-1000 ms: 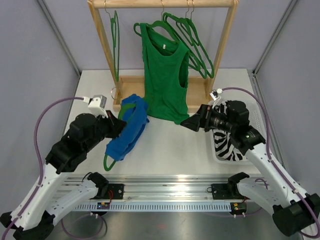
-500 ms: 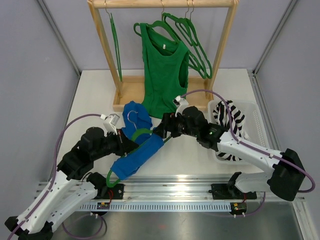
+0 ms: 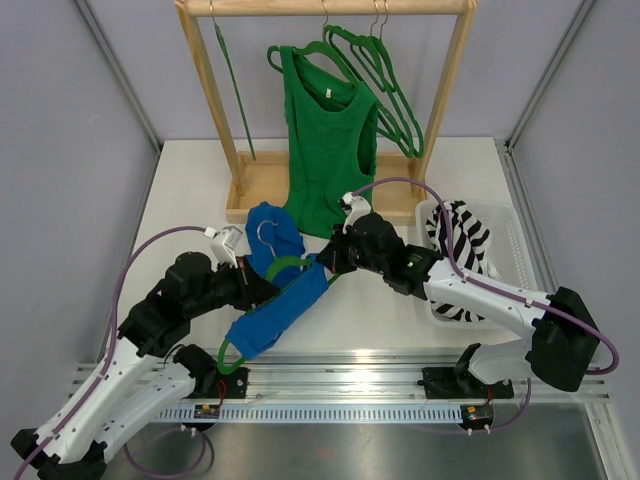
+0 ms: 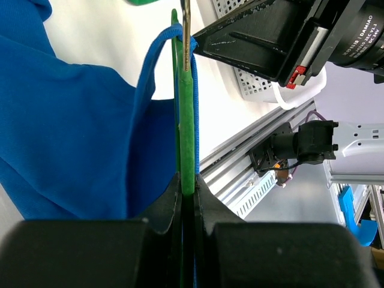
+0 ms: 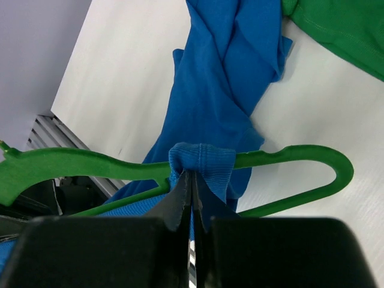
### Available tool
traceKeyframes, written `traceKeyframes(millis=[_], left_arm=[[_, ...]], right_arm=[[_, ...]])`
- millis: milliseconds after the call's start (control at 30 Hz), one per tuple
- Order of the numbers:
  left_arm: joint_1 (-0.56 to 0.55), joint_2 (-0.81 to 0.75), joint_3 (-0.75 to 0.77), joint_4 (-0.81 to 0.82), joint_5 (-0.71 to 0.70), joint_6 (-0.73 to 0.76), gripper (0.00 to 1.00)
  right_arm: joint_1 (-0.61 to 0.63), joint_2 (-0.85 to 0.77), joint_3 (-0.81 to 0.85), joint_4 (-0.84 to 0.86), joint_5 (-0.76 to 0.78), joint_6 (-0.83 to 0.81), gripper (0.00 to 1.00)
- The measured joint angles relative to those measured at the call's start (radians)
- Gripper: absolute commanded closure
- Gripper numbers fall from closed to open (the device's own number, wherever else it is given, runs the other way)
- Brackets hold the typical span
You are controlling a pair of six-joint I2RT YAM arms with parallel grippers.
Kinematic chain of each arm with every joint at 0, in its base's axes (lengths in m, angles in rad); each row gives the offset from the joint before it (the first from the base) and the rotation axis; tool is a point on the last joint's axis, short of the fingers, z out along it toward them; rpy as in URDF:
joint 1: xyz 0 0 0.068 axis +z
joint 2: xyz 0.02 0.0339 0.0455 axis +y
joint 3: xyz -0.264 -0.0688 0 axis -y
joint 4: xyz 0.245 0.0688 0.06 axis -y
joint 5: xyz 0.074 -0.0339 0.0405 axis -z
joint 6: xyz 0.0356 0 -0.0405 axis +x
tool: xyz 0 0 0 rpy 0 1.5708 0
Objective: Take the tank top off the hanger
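The blue tank top [image 3: 278, 312] is held up over the table on a green hanger [image 3: 286, 267], its upper part bunched by the hanger's metal hook [image 3: 262, 232]. My left gripper [image 3: 262, 288] is shut on the hanger's green bar [image 4: 188, 120], with the blue cloth [image 4: 72, 132] draped to its left. My right gripper [image 3: 326, 262] is shut on a blue shoulder strap [image 5: 204, 159] where it wraps over the hanger's arm [image 5: 288, 157]. In the right wrist view the twisted tank top [image 5: 222, 78] runs away from the pinch.
A wooden rack [image 3: 452, 80] at the back holds a green tank top [image 3: 330, 150] and spare green hangers [image 3: 395, 95]. A white basket [image 3: 505, 235] with a zebra-striped cloth [image 3: 462, 235] sits at the right. The metal rail [image 3: 350, 385] runs along the near edge.
My right arm swung left from beside the basket to the hanger and shut on the blue strap. My left arm drew the hanger and tank top nearer the front.
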Motion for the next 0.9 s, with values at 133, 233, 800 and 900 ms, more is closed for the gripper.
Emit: traceKeyframes(millis=[133, 233, 800, 900], left_arm=[[0.000, 0.001, 0.002, -0.001, -0.003, 0.010, 1.00], [0.000, 0.007, 0.011, -0.020, -0.007, 0.029, 1.00], [0.000, -0.003, 0.029, -0.064, -0.067, 0.085, 1.00], [0.000, -0.002, 0.029, -0.053, -0.063, 0.080, 1.00]], right_arm=[[0.003, 0.000, 0.001, -0.007, 0.021, -0.006, 1.00], [0.004, 0.000, 0.001, -0.033, 0.064, -0.015, 1.00], [0.005, 0.002, -0.020, 0.059, -0.092, 0.068, 0.01], [0.005, 0.003, -0.020, 0.070, -0.107, 0.074, 0.07]])
